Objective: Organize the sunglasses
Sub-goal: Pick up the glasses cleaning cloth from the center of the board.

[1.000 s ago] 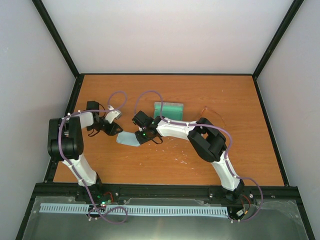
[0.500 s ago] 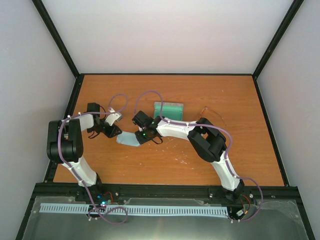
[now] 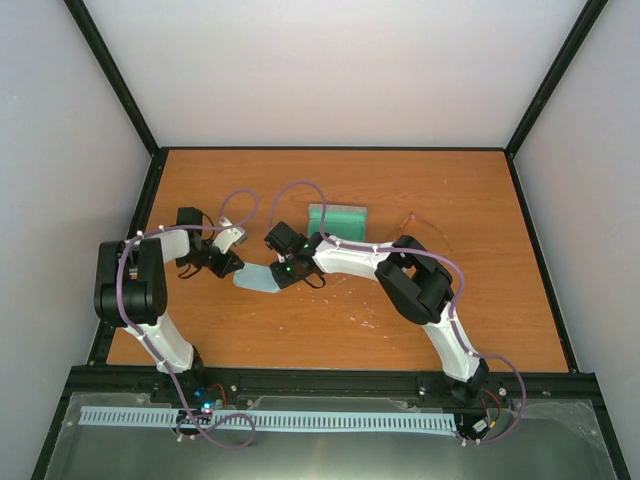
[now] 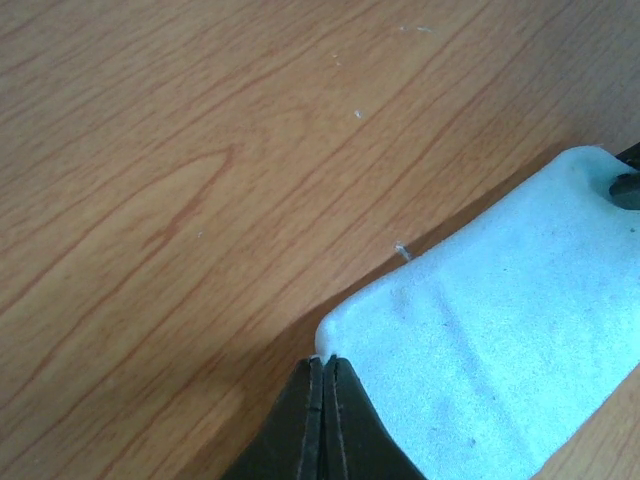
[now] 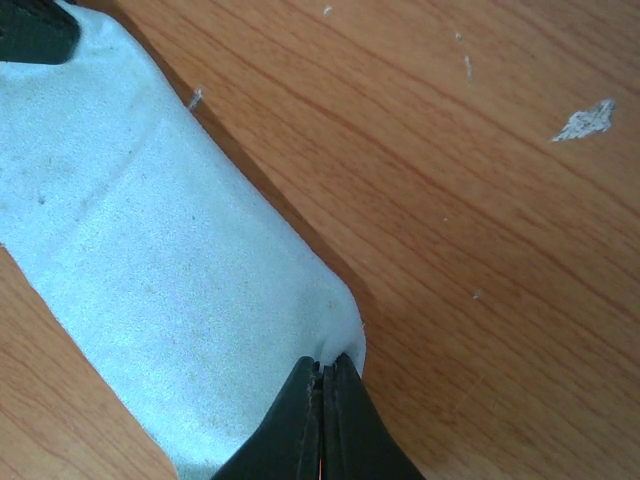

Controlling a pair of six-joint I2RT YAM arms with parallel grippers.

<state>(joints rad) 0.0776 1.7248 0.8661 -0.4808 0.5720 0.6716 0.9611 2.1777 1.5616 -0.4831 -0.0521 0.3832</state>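
We're on the cloth (image 4: 500,320) step: both jaws pinched shut on opposite corners; next, probably spreading it flat.

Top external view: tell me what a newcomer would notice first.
The pale blue cloth is held between both arms at centre-left of the table. The left gripper and right gripper are each shut on an opposite end. Behind it sits the green-lined box, with the thin sunglasses lying to its right.
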